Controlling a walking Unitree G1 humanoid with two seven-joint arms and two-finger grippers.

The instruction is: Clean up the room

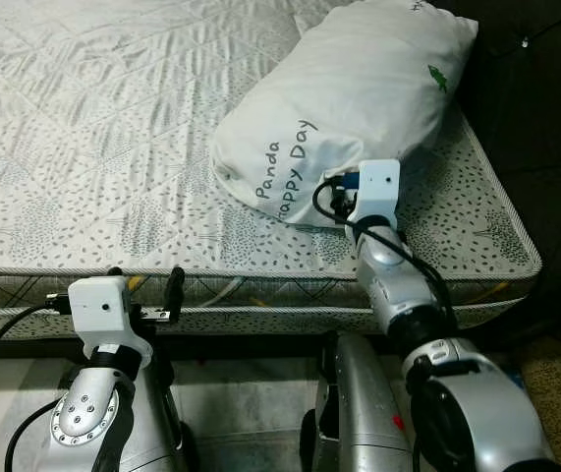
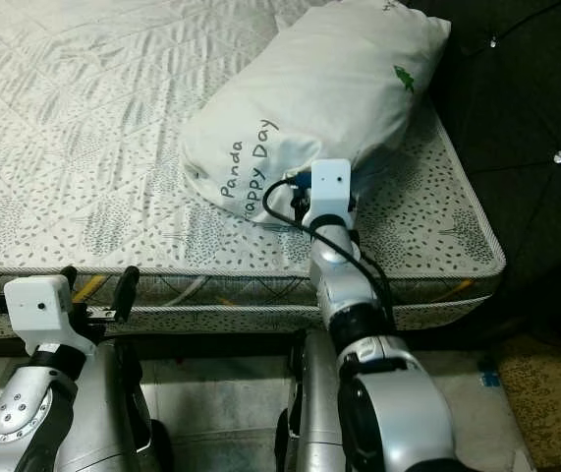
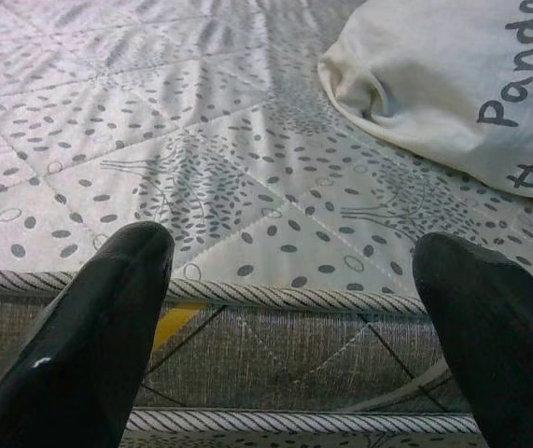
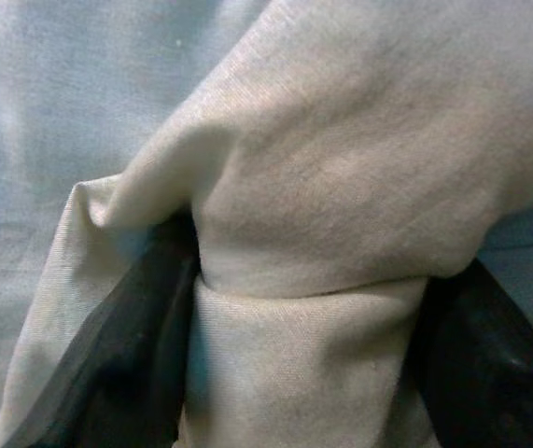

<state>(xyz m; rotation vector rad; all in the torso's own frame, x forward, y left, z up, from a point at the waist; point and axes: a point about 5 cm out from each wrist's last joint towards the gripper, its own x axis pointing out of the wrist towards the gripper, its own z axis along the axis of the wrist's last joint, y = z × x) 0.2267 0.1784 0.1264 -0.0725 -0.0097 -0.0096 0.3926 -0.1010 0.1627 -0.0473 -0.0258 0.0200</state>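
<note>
A bedroom: quilted mattress bearing a pillow.

Mattress left open — pillow blocks right.

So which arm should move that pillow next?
The right. Its fingers already stand open against the pillow at its near end, while the left gripper hangs open by the mattress edge.

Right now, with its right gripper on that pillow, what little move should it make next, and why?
Probably close the gripper, then lift gently and draw the pillow back a little. The right gripper is open around a fold of its cover, and the pillow lies askew near the mattress corner. The left gripper is open at the bed's edge.
</note>
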